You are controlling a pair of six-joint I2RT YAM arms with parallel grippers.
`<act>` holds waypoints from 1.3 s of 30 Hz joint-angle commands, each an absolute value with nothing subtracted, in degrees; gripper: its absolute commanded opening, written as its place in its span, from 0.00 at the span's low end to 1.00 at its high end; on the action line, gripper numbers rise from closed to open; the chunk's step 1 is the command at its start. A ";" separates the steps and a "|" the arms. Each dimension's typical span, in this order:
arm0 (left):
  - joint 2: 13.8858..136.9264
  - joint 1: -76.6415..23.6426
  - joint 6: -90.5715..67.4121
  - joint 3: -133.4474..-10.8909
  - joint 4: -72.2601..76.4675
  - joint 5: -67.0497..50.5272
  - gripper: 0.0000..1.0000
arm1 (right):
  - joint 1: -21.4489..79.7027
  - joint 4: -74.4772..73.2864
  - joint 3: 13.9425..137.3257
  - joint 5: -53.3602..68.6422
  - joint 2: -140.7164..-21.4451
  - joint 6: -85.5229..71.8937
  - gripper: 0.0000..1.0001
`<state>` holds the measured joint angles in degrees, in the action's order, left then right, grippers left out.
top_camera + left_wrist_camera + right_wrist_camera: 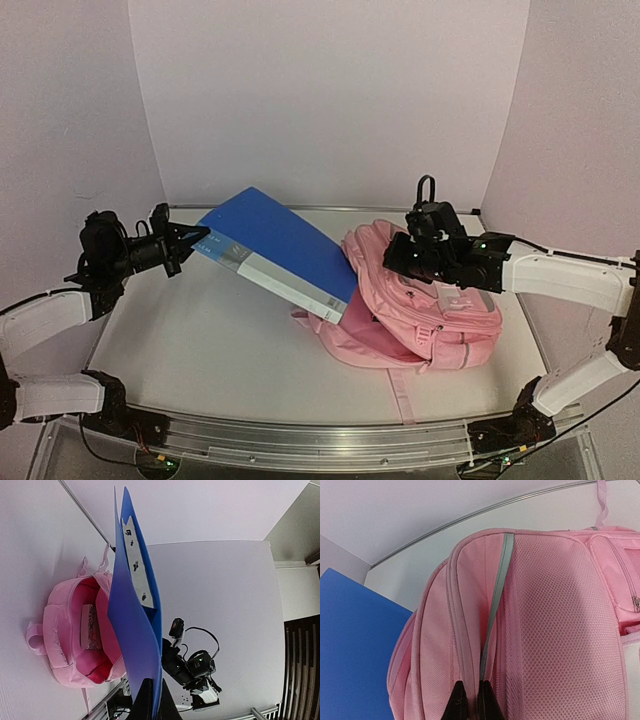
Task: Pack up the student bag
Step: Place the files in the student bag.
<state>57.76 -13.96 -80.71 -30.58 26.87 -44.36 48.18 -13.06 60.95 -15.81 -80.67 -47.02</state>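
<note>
From my station, the bag (462, 318) is a soft pink backpack lying right of centre on the table (200, 340). Its zipped pockets face up and its mouth gapes toward the left. One strap (402, 392) trails toward the near edge. The left wrist camera looks straight into the bag (62, 645): the lining is a deeper pink, and a flat item (91, 626) lies inside, though I cannot tell what it is. The right wrist camera shows mesh fabric on the bag (560, 620) and a grey strip (499, 590) running down a seam.

The left arm reaches in from the left side. The left gripper (203, 236) is clenched on one corner of a blue folder (275, 250). In its own view the fingers (145, 702) sit on either side of the folder's (132, 630) edge. The folder is held off the table, sloping down to the right, and its low end overlaps the rim of the bag's mouth.

The right arm comes across from the right, its forearm above the bag. The right gripper (398, 262) sits at the bag's top. Its fingers (456, 702) are pinched together on a fold of fabric at the grey strip, so I read it as grasping the bag. The folder (355, 645) shows at the left of that view, just beside the bag.
</note>
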 commanded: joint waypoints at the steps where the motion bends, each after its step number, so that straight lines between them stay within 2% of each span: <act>1: 56.68 -14.76 -76.91 -28.80 32.54 -42.39 0.00 | 48.72 2.28 63.61 -16.29 -75.03 -47.89 0.00; 14: 68.79 -21.71 -74.35 -29.06 45.89 -36.97 0.00 | 48.73 6.54 62.63 -11.09 -74.82 -51.90 0.00; 22: 77.75 -32.79 -70.90 -29.24 55.95 -22.03 0.00 | 48.74 8.39 61.70 -10.95 -74.97 -52.55 0.00; 27: 86.43 -36.99 -71.71 -29.90 67.25 -17.11 0.00 | 48.74 8.44 61.04 -11.73 -74.27 -52.17 0.00; 39: 99.98 -48.18 -59.87 -36.41 72.00 2.82 0.00 | 48.72 8.53 59.34 -12.90 -72.94 -52.38 0.00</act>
<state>96.65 -44.50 -65.97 -31.16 63.08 -8.02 48.18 -6.84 57.28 -11.54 -78.04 -51.63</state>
